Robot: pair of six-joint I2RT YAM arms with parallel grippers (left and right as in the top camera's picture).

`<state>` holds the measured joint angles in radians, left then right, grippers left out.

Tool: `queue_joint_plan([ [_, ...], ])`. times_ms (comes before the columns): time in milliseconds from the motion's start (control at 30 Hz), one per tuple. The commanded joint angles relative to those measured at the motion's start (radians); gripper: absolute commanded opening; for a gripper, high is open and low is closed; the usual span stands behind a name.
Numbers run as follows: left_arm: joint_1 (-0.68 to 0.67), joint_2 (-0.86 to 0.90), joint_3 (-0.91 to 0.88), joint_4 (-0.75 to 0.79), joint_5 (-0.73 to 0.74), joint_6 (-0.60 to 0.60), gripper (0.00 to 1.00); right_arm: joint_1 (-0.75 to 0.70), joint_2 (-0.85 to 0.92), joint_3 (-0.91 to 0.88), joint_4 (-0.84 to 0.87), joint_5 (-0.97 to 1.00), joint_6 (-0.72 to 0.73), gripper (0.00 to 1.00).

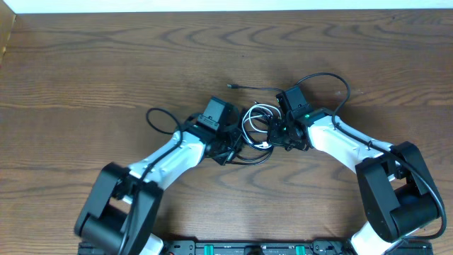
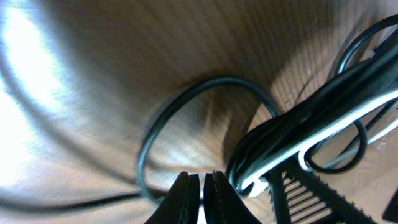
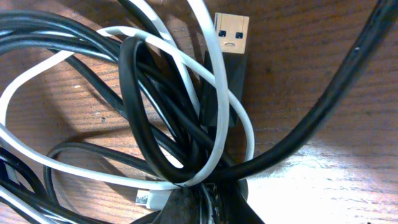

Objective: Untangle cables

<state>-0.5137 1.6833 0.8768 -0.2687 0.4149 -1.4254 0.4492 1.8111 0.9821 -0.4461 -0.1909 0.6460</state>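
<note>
The cables (image 1: 256, 125) lie as a small black and white tangle on the wooden table between my two grippers. In the right wrist view the cables (image 3: 168, 124) fill the frame, a white loop wound round several black strands, with a black USB plug (image 3: 230, 38) lying behind them and a small white plug (image 3: 144, 199) by the fingers. My right gripper (image 3: 208, 198) is shut, with black and white strands pinched at its tips. My left gripper (image 2: 201, 184) is shut with nothing between its tips. It sits just left of the cables (image 2: 311, 124), and a thin black loop (image 2: 186, 99) curves in front of it.
A loose black cable end (image 1: 232, 86) points left behind the tangle. Thicker black arm wires arch over the right wrist (image 1: 333, 79) and curl beside the left wrist (image 1: 157, 117). A ribbed black part (image 2: 305, 196) stands right of the left fingers. The arm bases (image 1: 241, 248) line the front edge.
</note>
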Motion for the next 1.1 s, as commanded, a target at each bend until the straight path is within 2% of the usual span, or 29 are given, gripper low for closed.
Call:
queue_joint_plan([
  [0,-0.021,0.037,0.001,0.076,-0.007,-0.036,0.12,0.003,0.074,-0.048,-0.025,0.042,-0.007,0.01],
  [67,-0.023,0.037,0.001,0.120,-0.008,-0.036,0.17,0.003,0.074,-0.048,-0.026,0.042,-0.007,0.01],
  [133,-0.023,0.037,0.001,0.142,-0.010,-0.037,0.27,0.003,0.074,-0.048,-0.026,0.042,-0.007,0.01],
  [167,-0.023,0.037,0.001,0.140,-0.016,-0.040,0.28,0.003,0.074,-0.048,-0.025,0.042,-0.007,0.01],
  [367,-0.023,0.037,0.001,0.136,0.000,-0.040,0.26,0.003,0.074,-0.048,-0.026,0.042,-0.007,0.01],
  [433,-0.023,0.037,0.001,0.137,0.021,-0.040,0.14,0.003,0.074,-0.048,-0.026,0.042,-0.007,0.01],
  [500,-0.023,0.035,0.001,0.137,0.043,-0.039,0.10,0.003,0.074,-0.048,-0.027,0.042,-0.008,0.01],
  [567,-0.022,0.033,0.001,0.137,0.046,-0.029,0.10,0.003,0.074,-0.048,-0.026,0.042,-0.008,0.01],
  [733,-0.008,0.032,0.001,0.136,0.005,0.000,0.16,0.003,0.074,-0.048,-0.026,0.042,-0.008,0.01],
  [900,-0.006,0.028,0.001,0.137,0.024,-0.001,0.17,0.003,0.074,-0.048,-0.029,0.042,-0.008,0.01],
  [1067,0.019,-0.020,0.001,0.132,0.027,0.067,0.31,0.003,0.074,-0.048,-0.029,0.042,-0.008,0.01],
])
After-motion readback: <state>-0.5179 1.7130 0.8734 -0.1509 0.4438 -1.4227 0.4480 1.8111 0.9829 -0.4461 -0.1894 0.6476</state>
